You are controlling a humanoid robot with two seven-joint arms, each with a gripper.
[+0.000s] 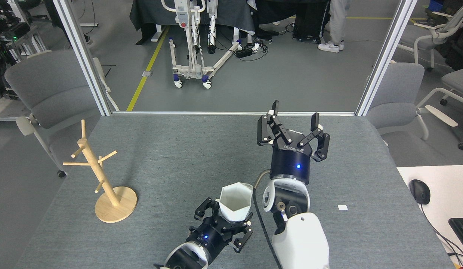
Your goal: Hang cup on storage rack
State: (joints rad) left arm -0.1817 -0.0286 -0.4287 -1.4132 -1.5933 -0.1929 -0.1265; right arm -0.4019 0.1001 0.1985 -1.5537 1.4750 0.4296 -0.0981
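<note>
White faceted cup (235, 201) sits clamped in left gripper (224, 220); right gripper (293, 120) spread, empty.

Bare grey felt table top (171, 157) lies open between the light wooden peg rack on a round base (104, 179) at the left edge and the two arms. The raised dark right gripper (293, 125), jaws spread, stands over the far right side.
</note>
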